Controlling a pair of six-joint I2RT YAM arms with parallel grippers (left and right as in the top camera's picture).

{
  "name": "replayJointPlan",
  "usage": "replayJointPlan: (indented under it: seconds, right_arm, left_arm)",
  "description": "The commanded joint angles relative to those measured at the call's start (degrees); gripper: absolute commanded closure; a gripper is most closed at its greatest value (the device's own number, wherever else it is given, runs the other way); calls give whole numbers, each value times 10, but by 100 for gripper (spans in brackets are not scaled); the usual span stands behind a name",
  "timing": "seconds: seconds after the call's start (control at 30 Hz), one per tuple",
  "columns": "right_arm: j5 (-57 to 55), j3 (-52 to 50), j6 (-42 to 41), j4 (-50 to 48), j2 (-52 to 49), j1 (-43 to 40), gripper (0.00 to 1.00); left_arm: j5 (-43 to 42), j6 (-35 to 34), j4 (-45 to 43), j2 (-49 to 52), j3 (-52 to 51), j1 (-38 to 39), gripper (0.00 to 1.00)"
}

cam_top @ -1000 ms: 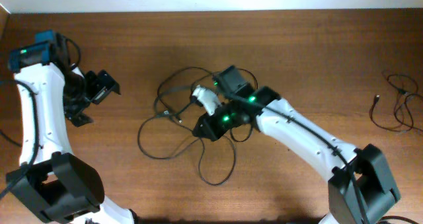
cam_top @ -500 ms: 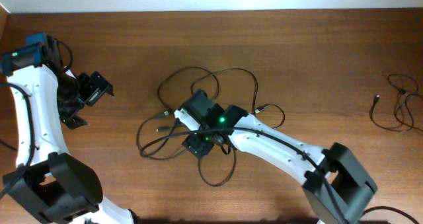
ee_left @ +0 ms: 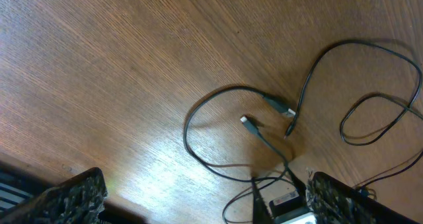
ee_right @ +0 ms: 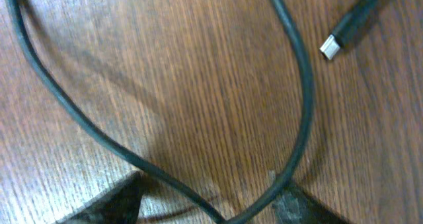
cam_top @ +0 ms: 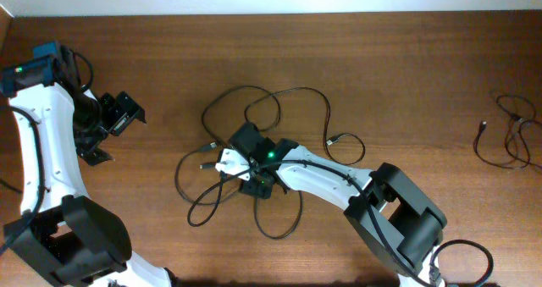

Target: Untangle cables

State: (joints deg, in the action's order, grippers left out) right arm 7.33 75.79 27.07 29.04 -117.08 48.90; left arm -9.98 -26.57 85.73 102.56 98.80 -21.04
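The cables [cam_top: 279, 118] are thin black cords lying in overlapping loops at the middle of the table, with small plug ends [cam_top: 335, 140] at the loose tips. My right gripper [cam_top: 229, 163] is low over the left part of the tangle. In the right wrist view the right gripper [ee_right: 211, 207] is open, and two cable strands [ee_right: 301, 112] cross between its fingertips [ee_right: 122, 201]; a plug [ee_right: 344, 37] lies beyond. My left gripper [cam_top: 118, 126] hovers wide open at the far left, away from the cords. The left gripper [ee_left: 208, 207] holds nothing, and the cables [ee_left: 218, 128] show ahead of it.
A second bunch of thin black cords [cam_top: 508, 130] lies at the right edge of the wooden table [cam_top: 406, 67]. The right arm [cam_top: 339, 181] stretches across the middle from the front right. A pale wall runs along the far edge.
The right gripper has moved left and down onto the left side of the tangle, and its jaws have gone from shut to apart. The left arm has barely shifted.
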Motion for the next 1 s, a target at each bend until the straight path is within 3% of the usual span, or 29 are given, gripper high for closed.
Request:
replayJointPlan:
  seconds: [0.0,0.23,0.33,0.57,0.7,0.8,0.97]
  right_arm:
    - [-1,1,1,-1,-9,2,53]
    - [85,1,-1,6,-9,3,60]
    - [87,1,-1,13,-9,3,75]
    - [88,1,-1,9,-9,3,96]
    - [89,20,-11,36,4,2,96]
    - [153,75,-20,122,57,2,96]
    - [162,163,-20,215,143,-10,96]
  left_arm:
    - [9,3,0,-1,8,-2,1]
    - [9,3,1,-1,8,-2,1]
    - [9,3,1,-1,8,-2,1]
    - [9,3,0,-1,8,-2,1]
    - [9,3,1,-1,8,-2,1]
    - [8,3,0,-1,8,-2,1]
    - [9,3,0,-1,8,-2,1]
